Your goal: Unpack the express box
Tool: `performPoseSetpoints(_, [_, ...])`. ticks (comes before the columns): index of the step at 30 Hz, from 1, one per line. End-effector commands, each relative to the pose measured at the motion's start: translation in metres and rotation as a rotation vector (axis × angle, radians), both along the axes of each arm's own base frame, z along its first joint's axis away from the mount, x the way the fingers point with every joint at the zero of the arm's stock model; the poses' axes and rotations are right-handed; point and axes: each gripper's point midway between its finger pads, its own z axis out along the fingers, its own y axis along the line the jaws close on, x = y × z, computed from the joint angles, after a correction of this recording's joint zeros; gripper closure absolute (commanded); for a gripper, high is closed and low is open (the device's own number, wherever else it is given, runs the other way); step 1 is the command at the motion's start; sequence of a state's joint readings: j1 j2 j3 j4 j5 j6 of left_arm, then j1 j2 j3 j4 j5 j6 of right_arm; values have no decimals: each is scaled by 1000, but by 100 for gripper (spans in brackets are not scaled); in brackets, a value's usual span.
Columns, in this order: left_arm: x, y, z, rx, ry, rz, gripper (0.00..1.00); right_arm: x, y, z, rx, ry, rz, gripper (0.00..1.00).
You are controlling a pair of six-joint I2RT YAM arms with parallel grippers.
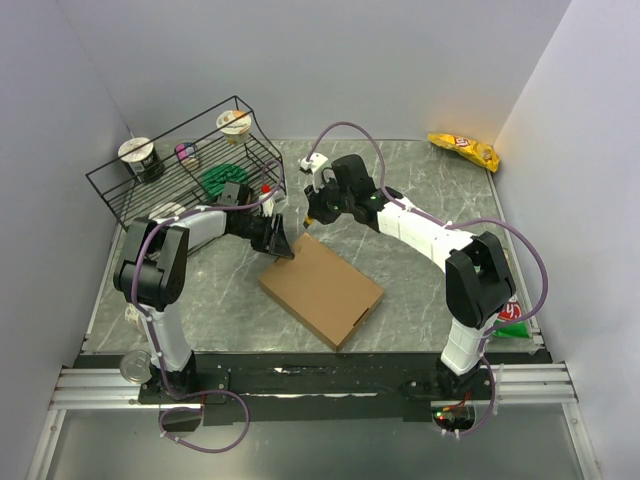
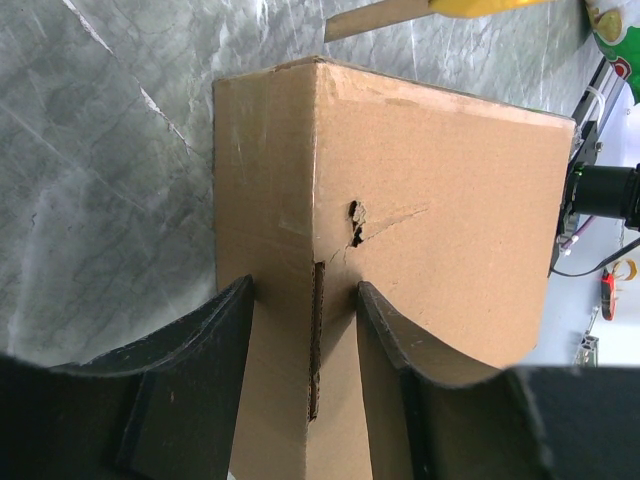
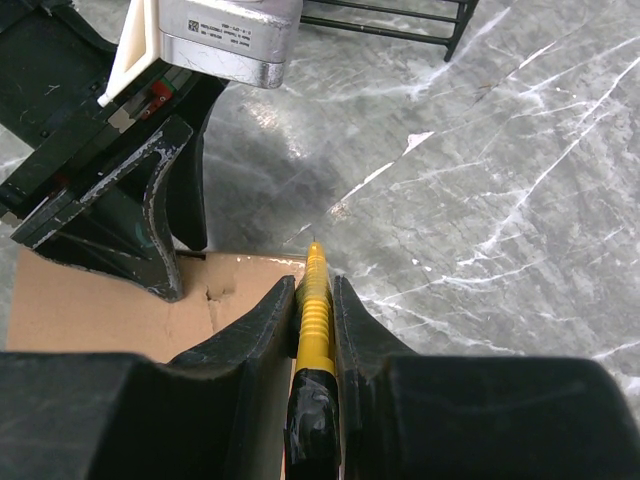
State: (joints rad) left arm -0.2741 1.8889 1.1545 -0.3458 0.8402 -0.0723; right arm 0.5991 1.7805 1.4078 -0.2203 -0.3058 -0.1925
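Note:
The express box (image 1: 321,291), a flat plain brown carton, lies on the marble table in the middle. It fills the left wrist view (image 2: 440,200), where a small tear and a slit show near its corner. My left gripper (image 1: 281,241) is closed on the box's far left corner, its jaws straddling the box edge (image 2: 305,310) with cardboard between them. My right gripper (image 1: 312,213) is shut on a yellow cutter (image 3: 314,300). The cutter's tip is held just off the box's far corner (image 3: 120,310), a little way from the left fingers (image 3: 160,235).
A black wire rack (image 1: 190,165) with cups and a green item stands at the back left, close behind the left arm. A yellow snack bag (image 1: 463,150) lies at the back right. A green packet (image 1: 512,325) is by the right arm's base, and a can (image 1: 135,367) by the left base.

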Motion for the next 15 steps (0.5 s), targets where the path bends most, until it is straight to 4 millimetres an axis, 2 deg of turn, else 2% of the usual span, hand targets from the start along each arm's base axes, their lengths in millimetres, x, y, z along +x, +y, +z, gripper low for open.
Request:
performPoseSetpoints(1, [-20, 30, -53, 202, 116, 40, 51, 4, 7, 26, 30, -70, 10, 100])
performPoseSetpoints(15, [-18, 29, -55, 202, 120, 44, 51, -2, 9, 12, 3, -36, 27, 100])
